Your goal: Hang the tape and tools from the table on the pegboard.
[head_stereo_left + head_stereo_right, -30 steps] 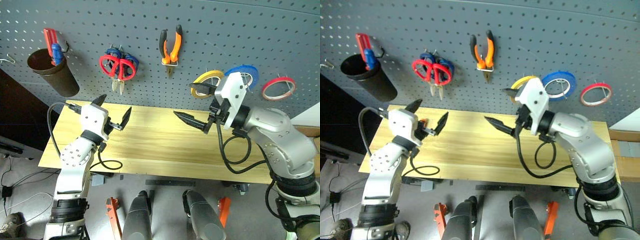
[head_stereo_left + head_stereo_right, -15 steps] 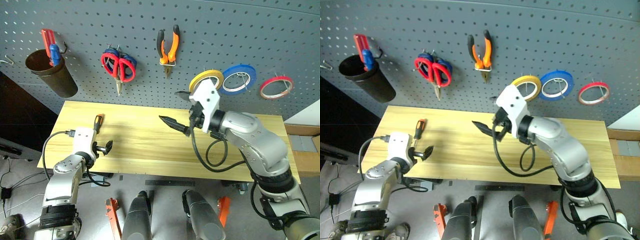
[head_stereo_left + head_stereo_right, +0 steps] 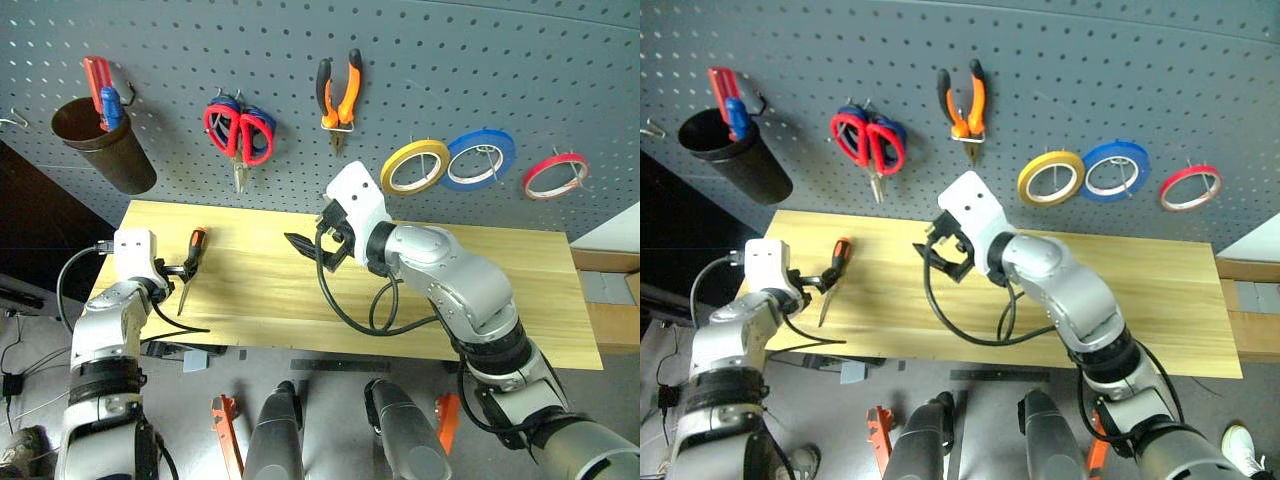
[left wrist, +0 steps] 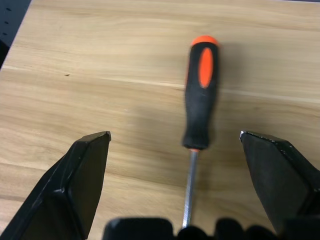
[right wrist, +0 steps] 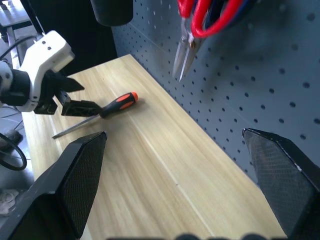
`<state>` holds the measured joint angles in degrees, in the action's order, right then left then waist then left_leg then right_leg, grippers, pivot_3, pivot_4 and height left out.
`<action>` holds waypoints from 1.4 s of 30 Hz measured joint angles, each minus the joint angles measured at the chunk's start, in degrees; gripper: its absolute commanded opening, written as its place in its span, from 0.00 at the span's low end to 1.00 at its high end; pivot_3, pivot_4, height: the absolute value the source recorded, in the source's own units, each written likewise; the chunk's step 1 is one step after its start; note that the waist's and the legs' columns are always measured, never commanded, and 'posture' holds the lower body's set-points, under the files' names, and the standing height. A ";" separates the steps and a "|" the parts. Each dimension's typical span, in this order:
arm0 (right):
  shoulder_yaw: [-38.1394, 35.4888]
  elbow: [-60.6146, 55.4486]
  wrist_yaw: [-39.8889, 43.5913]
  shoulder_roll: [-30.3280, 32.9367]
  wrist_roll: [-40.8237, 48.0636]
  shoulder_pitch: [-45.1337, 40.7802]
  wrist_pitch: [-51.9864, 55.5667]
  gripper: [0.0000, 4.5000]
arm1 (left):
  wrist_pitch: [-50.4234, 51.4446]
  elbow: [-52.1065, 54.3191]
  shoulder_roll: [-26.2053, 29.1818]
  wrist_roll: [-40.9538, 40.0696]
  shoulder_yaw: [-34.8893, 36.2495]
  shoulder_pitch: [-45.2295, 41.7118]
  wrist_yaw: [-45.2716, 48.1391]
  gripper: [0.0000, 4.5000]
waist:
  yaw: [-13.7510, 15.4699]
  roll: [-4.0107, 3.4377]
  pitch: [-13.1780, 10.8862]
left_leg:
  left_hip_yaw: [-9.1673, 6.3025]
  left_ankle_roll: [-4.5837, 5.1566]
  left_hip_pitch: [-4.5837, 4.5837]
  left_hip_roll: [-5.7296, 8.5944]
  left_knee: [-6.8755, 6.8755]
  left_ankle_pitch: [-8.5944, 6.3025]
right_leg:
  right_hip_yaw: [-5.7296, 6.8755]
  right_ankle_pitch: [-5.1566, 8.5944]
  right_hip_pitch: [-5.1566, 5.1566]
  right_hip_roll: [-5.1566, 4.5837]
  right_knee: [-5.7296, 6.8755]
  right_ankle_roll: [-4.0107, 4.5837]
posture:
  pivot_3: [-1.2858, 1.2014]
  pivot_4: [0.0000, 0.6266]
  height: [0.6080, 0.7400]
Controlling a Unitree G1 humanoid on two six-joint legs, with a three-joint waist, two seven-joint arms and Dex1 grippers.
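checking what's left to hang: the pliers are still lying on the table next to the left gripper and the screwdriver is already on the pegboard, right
Reversed. The screwdriver lies on the table by the open left gripper, as the left wrist view shows. The pliers already hang on the pegboard, seen in the left eye view.

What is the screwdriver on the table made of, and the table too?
The slim orange-and-black-handled screwdriver looks to have a matte rubbery or plastic handle, and its thin grey shaft glints like metal. The long pale wooden table shows grain lines, so wood or a wood-look top, smooth finish.
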<state>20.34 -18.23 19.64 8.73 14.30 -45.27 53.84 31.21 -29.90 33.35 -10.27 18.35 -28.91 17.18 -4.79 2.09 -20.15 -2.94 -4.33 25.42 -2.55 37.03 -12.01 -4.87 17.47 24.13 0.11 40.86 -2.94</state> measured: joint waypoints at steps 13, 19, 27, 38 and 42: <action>0.96 2.91 0.32 -2.05 -2.11 -1.61 -0.56 1.00 | -9.54 -23.97 0.25 4.24 -6.02 -13.63 3.55 0.91 | -0.02 -0.02 -0.19 | 0.01 0.00 0.06 -0.01 -0.06 0.00 | 0.03 0.00 0.07 0.02 -0.06 0.00 | 0.47 0.65 1.00; 0.71 2.91 0.31 -2.14 -2.28 -1.62 -0.56 1.00 | -12.67 -26.64 0.31 5.04 -6.83 -14.51 4.71 0.49 | -0.06 -0.03 -0.20 | 0.01 0.00 0.06 -0.03 -0.06 0.00 | 0.03 0.01 0.08 0.03 -0.05 0.00 | 0.47 0.65 1.00; -0.20 2.91 0.98 -2.27 -2.23 -1.65 -0.78 1.00 | -13.92 -22.17 1.31 4.66 -6.42 -9.77 4.71 0.12 | -0.27 -0.03 -0.21 | 0.06 0.00 0.06 -0.06 -0.10 0.00 | -0.04 0.01 0.10 0.03 -0.10 -0.01 | 0.47 0.63 1.00; -3.59 0.96 5.66 1.53 -1.10 -0.97 -4.72 1.00 | -21.88 20.46 -5.12 0.41 0.63 18.24 -0.83 0.12 | 0.07 0.03 -0.17 | 0.01 -0.02 0.25 -0.19 -0.14 0.00 | -0.05 0.00 0.13 -0.45 -0.39 -0.01 | 0.49 0.56 1.00; -4.52 -1.37 10.86 4.37 1.41 0.31 -8.52 1.00 | -23.92 36.26 -7.05 0.22 1.29 27.39 -1.62 0.12 | 0.28 0.02 -0.17 | 0.00 -0.01 0.28 -0.13 -0.21 -0.01 | -0.03 0.00 0.07 -0.55 -0.54 -0.01 | 0.50 0.54 1.00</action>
<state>15.81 -19.60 30.50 13.10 15.70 -44.96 45.32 7.29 6.35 26.30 -10.04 19.63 -1.52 15.56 -4.51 2.11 -20.32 -2.94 -4.34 25.70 -2.68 36.82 -12.01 -4.89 17.47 24.20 -0.44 40.32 -2.95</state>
